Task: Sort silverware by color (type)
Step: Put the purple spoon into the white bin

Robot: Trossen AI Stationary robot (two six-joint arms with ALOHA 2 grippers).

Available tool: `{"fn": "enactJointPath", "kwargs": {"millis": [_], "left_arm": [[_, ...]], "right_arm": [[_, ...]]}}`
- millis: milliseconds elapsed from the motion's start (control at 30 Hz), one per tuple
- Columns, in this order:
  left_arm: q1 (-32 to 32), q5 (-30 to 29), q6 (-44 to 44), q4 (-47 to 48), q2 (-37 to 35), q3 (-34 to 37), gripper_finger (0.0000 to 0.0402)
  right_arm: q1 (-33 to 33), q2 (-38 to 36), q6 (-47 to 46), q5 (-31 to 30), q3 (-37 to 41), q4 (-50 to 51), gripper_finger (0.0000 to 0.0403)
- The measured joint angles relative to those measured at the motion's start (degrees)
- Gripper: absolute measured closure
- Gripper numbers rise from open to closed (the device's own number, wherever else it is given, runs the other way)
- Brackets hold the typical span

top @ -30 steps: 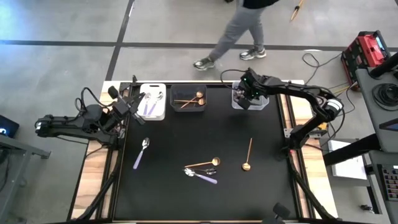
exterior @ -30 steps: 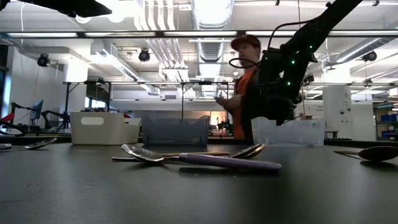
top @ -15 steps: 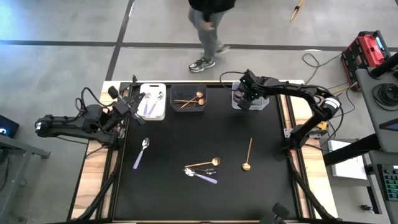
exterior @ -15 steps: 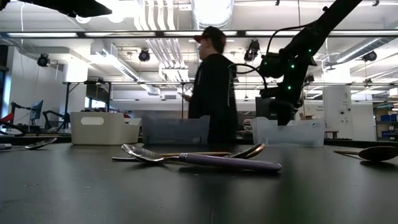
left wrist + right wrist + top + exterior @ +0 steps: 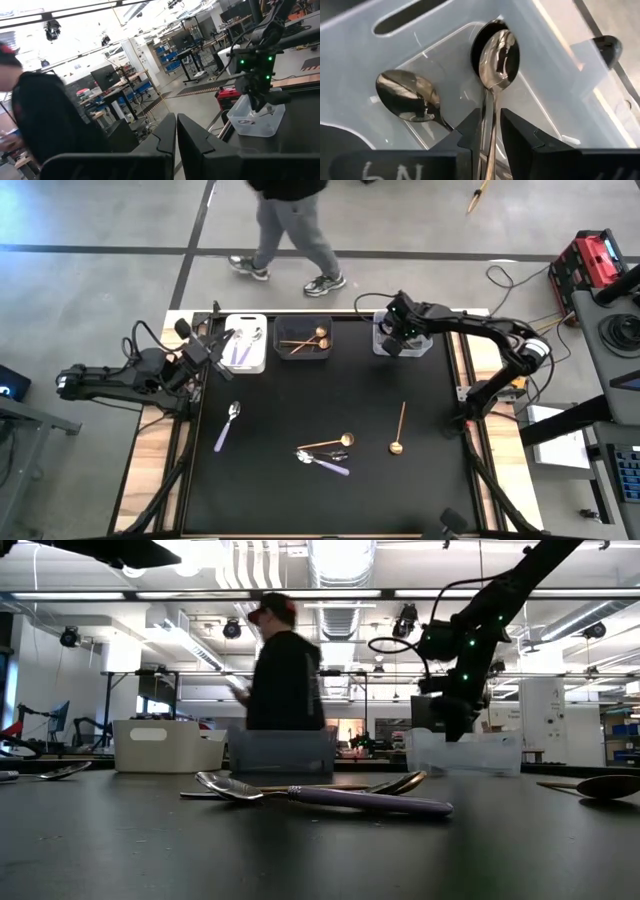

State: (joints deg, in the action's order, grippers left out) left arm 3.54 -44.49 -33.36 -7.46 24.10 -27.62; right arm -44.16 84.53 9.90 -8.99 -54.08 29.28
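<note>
Right gripper [image 5: 490,131] over clear bin [image 5: 382,340], upper right; jaws narrowly parted around silver spoon [image 5: 492,75], handle running between them.

The surface [image 5: 420,480] lies bare along its near edge and right side. Three bins [image 5: 304,338] line the far edge, the right end effector [image 5: 397,338] over the clear one. Loose silverware [image 5: 327,452] clutters the middle; one spoon [image 5: 228,426] lies towards the left edge.

Three small bins stand in a row along the far edge of the black table [image 5: 420,480]: a white bin [image 5: 262,360], a dark bin [image 5: 304,351] and a clear bin [image 5: 379,345]. A person [image 5: 285,225] in dark top and grey trousers walks past beyond the table, and a red case [image 5: 588,260] sits on the floor off to the right.
</note>
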Motion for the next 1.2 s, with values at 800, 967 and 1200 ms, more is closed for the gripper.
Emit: {"fn": "enactJointPath", "kwargs": {"millis": [800,967,1200], "left_arm": [[0.01,-0.02,22.33,7.62,7.19,0.0,0.0401],[-0.01,0.03,33.72,13.41,8.86,-0.11,0.0401],[0.01,12.07,46.8,13.89,14.21,-0.81,0.0401]], "right_arm": [[14.98,-12.25,-4.75,0.42,0.0,-13.59,0.0344],[18.29,-12.08,-4.12,0.41,0.93,-19.22,0.0344],[21.69,-12.05,-1.4,0.43,5.54,-33.4,0.0344]]}}
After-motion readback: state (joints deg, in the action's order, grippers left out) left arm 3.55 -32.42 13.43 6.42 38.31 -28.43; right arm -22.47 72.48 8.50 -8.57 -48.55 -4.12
